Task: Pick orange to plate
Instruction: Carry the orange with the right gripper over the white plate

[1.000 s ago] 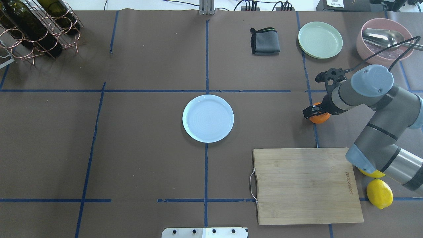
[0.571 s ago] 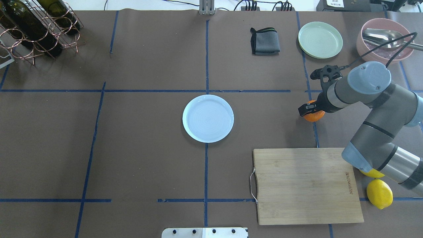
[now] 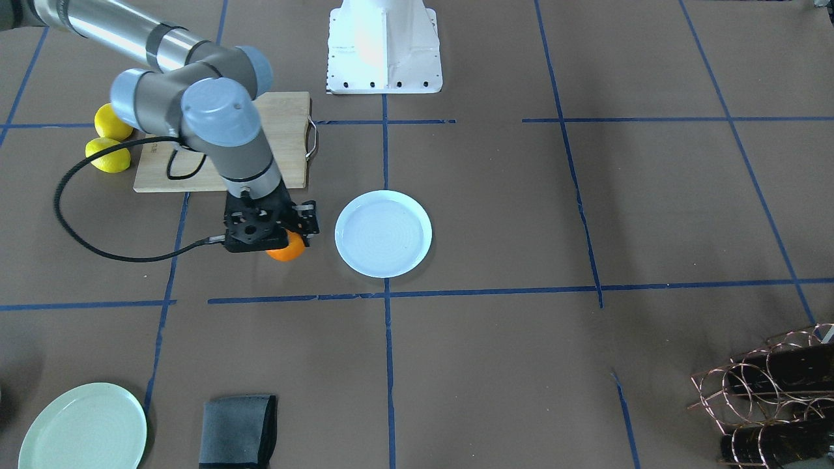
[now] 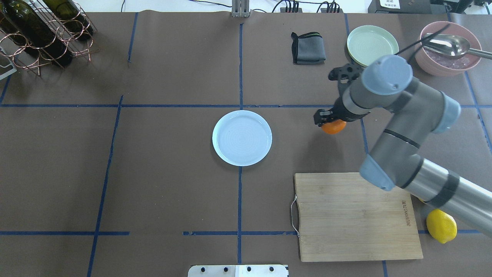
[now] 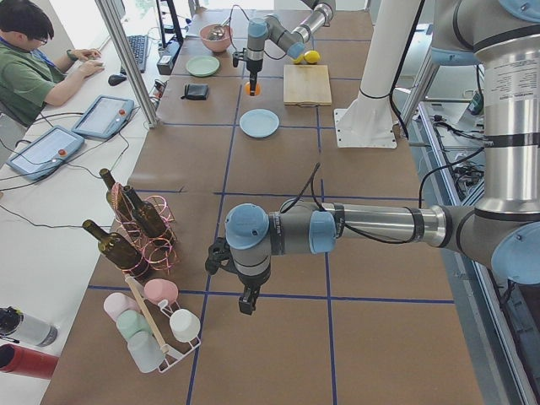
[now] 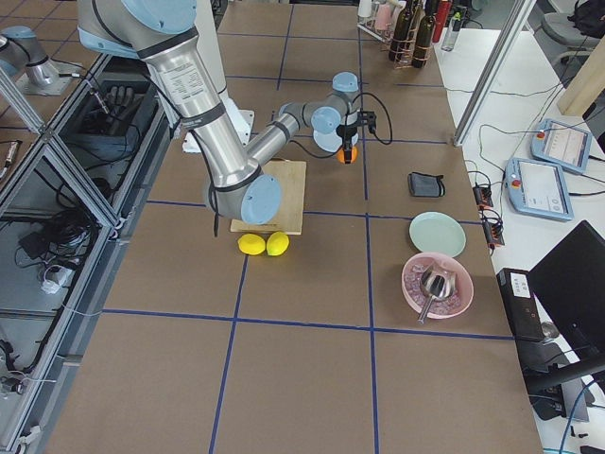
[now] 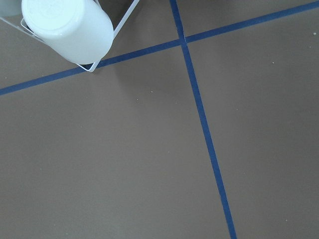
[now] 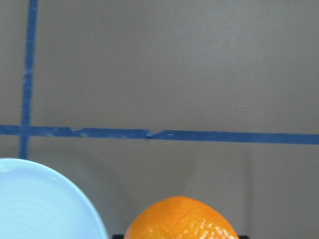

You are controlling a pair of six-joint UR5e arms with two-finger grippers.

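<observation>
The orange (image 4: 333,127) is held off the table in my right gripper (image 4: 329,122), which is shut on it. It hangs to the right of the pale blue plate (image 4: 242,137), about one plate width from its rim. In the front-facing view the orange (image 3: 287,249) shows under the black gripper (image 3: 287,238), just left of the plate (image 3: 383,233). The right wrist view shows the orange's top (image 8: 182,219) at the bottom edge and the plate's rim (image 8: 40,204) at the lower left. My left gripper (image 5: 245,299) shows only in the exterior left view, far from both, and it is open and empty.
A wooden cutting board (image 4: 357,215) lies near the right arm's base with a lemon (image 4: 441,226) beside it. At the back right are a pale green plate (image 4: 372,46), a pink bowl (image 4: 447,57) with a spoon, and a grey cloth (image 4: 307,48). A bottle rack (image 4: 42,34) stands back left.
My right gripper has carried the orange leftward toward the blue plate, crossing the blue tape line. The arm now covers one of the lemons.
</observation>
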